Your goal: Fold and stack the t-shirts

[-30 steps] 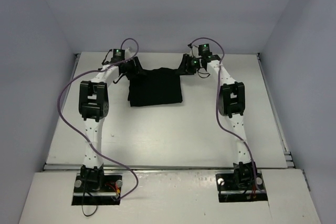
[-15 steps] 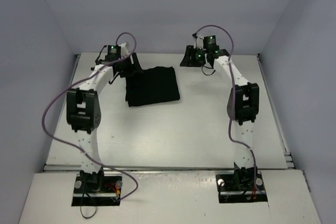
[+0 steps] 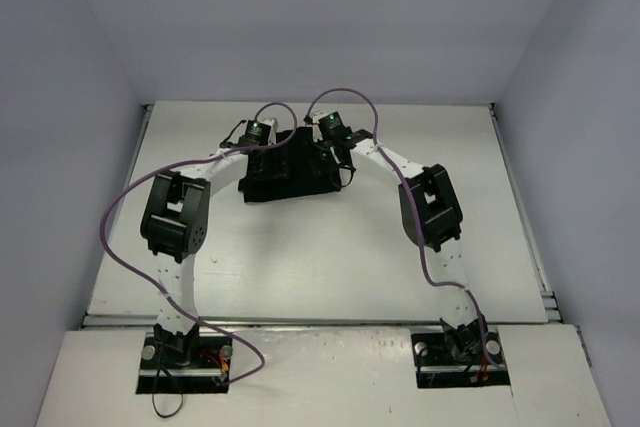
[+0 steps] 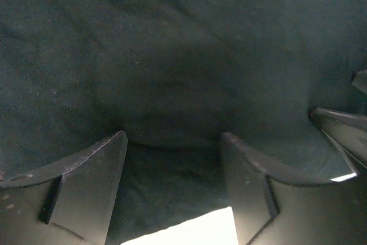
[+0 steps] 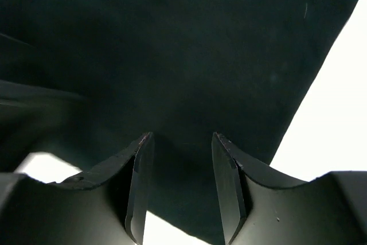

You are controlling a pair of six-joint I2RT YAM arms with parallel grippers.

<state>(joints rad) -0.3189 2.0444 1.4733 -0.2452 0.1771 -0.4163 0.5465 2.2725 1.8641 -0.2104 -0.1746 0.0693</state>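
Observation:
The black t-shirt [image 3: 290,179] lies folded into a rough rectangle on the far middle of the white table [image 3: 330,247]. My left gripper [image 3: 268,150] is over its far left part, and my right gripper [image 3: 327,155] is over its far right part. In the left wrist view the left gripper [image 4: 172,139] is open, with dark cloth [image 4: 172,55] filling the view right under its fingers. In the right wrist view the right gripper [image 5: 180,136] is open just above the shirt [image 5: 172,44], near its edge. Neither gripper holds any cloth.
Grey walls enclose the table on three sides. Purple cables [image 3: 120,207] loop from both arms over the left and far parts of the table. Dark finger shapes [image 4: 341,136] at the right edge of the left wrist view are very close to my left gripper.
Both grippers have moved inward from the shirt's far corners and now hover close together over the folded shirt. The shirt has stayed folded, in about the same place.

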